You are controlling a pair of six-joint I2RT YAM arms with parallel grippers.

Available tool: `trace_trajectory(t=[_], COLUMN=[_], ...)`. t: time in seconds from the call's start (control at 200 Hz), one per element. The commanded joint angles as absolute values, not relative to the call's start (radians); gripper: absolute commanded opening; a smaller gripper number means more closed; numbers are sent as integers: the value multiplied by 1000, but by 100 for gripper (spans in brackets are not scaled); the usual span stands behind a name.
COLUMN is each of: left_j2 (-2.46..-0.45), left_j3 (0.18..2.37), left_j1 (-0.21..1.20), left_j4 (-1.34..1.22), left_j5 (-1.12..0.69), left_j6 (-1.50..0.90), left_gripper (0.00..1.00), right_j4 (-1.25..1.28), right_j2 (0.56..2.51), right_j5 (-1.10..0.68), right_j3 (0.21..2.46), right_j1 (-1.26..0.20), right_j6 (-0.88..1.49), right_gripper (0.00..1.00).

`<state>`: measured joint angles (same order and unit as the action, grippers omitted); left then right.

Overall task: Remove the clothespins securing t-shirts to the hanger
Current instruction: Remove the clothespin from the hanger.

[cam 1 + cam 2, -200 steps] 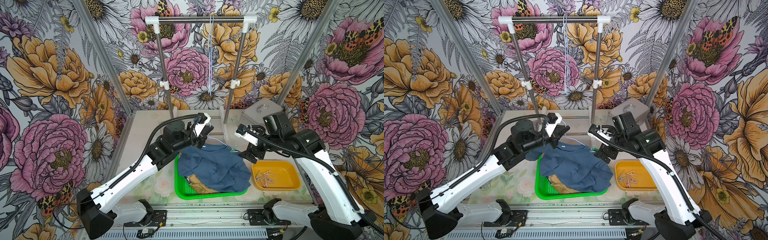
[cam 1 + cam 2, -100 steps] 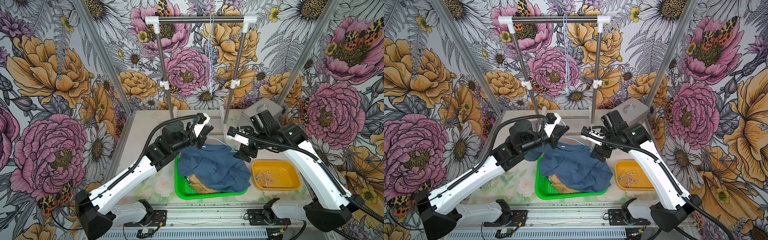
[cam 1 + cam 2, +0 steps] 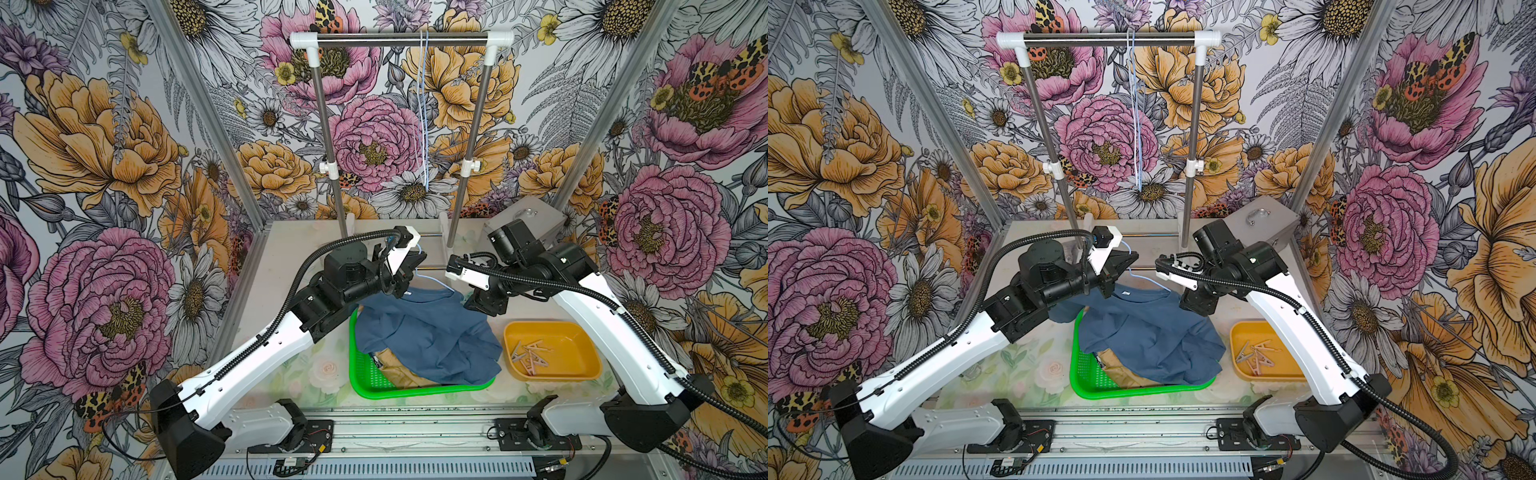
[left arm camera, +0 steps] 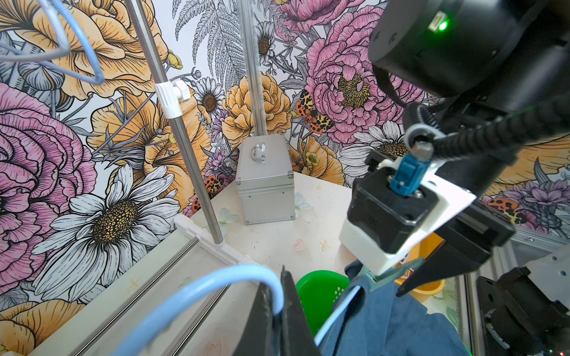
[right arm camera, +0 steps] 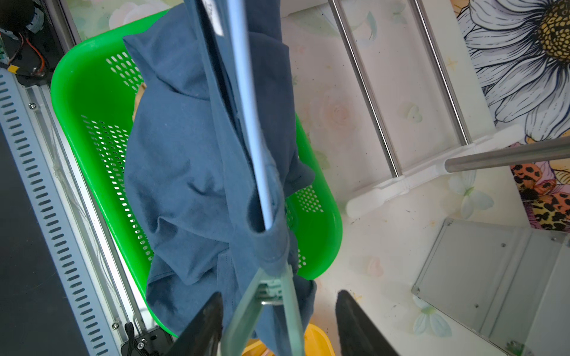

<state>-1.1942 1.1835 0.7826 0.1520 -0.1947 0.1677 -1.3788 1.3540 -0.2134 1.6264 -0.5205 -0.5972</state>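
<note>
Mint pin (image 5: 270, 294) clips the blue shirt (image 5: 185, 185) to one end of the hanger (image 5: 246, 108), near the basket (image 5: 86, 77). Right hand (image 5: 279, 292) straddles its prongs, jaws apart, not gripping. Left hand (image 4: 274, 296) clamps the hanger's hook. Next, likely: squeeze the prongs and pull clear.

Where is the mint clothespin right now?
In the right wrist view, the mint clothespin is clipped on the blue shirt at the hanger end, between the fingers of the right end effector.
</note>
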Motion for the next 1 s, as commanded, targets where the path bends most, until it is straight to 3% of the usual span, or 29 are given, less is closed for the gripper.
trace_trajectory(t=[0.0,0.135,0.46,0.995], left_j2=[-1172,-1177,-1189,-1218], left_j3=[1177,1179,1180,1199], left_j1=[790,790,788,789], left_j4=[114,113,116,113], left_j5=[-195,-193,-187,-199], left_j6=[176,176,178,184], left_gripper=[0,0,0,0], right_j4=[-1373,-1374,-1390,-1391], right_j2=[1358,1359,1349,1236], right_j5=[-207,-204,-186,-123], right_j3=[1660,1667,1677,1712], right_j1=[-530,-539,-548,-501], right_j6=[-596,-597,-605,-588], right_gripper=[54,49,23,19])
